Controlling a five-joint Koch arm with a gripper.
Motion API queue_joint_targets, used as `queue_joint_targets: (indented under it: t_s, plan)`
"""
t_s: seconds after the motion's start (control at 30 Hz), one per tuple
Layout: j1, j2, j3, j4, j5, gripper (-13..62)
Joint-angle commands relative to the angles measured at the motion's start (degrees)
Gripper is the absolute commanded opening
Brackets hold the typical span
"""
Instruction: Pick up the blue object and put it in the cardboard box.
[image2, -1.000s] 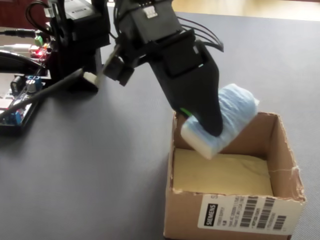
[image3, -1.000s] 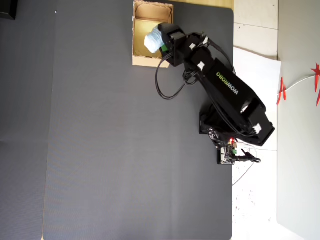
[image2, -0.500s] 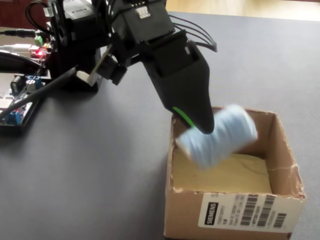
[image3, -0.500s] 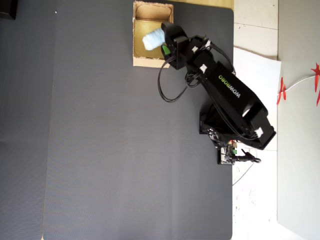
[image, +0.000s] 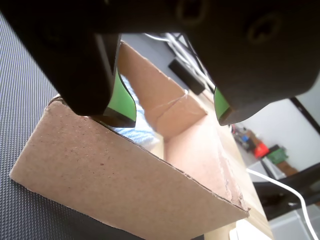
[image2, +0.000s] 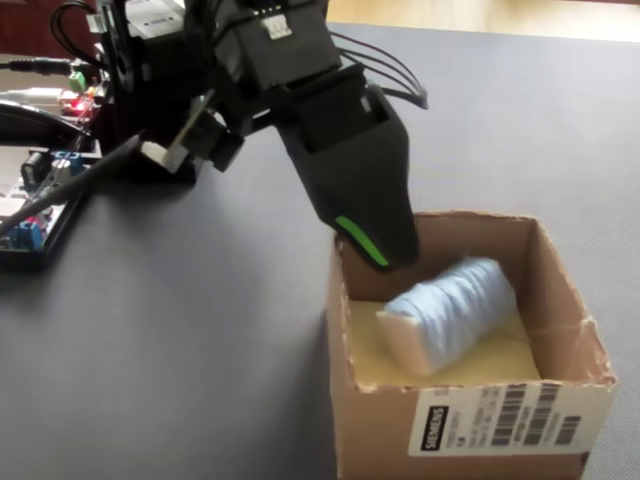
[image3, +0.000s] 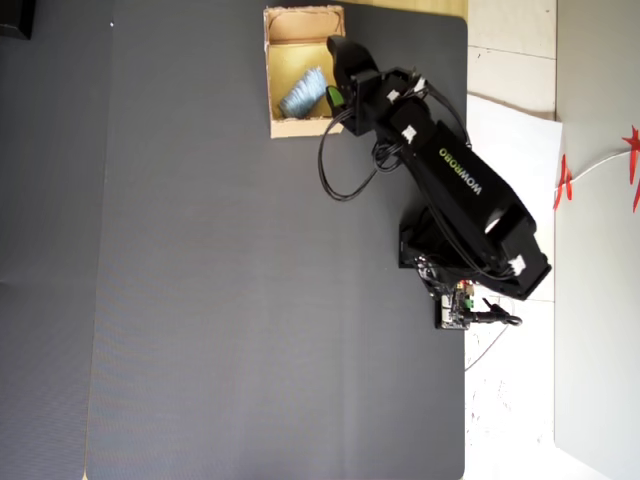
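The blue object is a pale ribbed wad loose on the yellowish floor of the cardboard box. The overhead view shows the blue object in the near half of the box. My gripper hangs over the box's left rim in the fixed view, just above and left of the wad, not touching it. In the wrist view my gripper is open, its green pads wide apart with nothing between them. Below them a bit of the wad shows behind the box wall.
The arm's base and a circuit board with wires stand at the left of the fixed view. The box sits at the dark mat's far edge in the overhead view, with white floor to the right.
The gripper opened and the blue wad fell from it into the box, where it is still moving. The gripper has drawn back slightly toward the box's left rim.
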Motion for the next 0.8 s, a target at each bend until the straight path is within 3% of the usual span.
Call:
queue_joint_targets:
  t_s: [0.0,0.77]
  plan:
    - [0.62,0.88,-3.43,-2.20,1.32,30.8]
    - [-12.30,7.65,-5.45,-19.07,13.71,30.8]
